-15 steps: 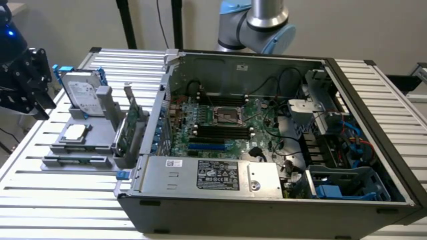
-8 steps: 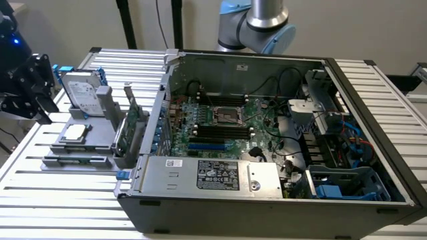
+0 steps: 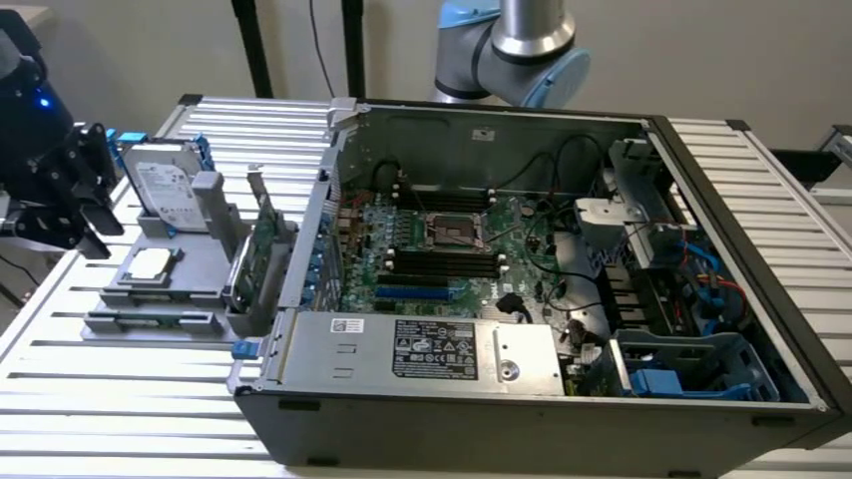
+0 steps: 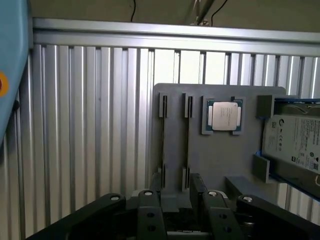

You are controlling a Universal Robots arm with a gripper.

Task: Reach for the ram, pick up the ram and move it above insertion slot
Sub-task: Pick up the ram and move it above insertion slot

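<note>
Hovering with jaws spread and empty over the parts holder.

Seen at the exterior view's left, the gripper (image 3: 91,225) hangs above the gray holder (image 3: 194,289), its fingers (image 4: 150,210) apart with nothing between them. The ram (image 3: 147,319) lies in the holder's near slot, nearer than the processor (image 3: 150,262) and hard drive (image 3: 167,185). The open computer case (image 3: 399,404) stands right.

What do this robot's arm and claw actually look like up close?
The arm is a silver metal tube with rounded joints capped in light blue. The claw is matte black, built from angular hinged links fastened by small silver screws. A light blue cap near it bears a small orange mark.
</note>
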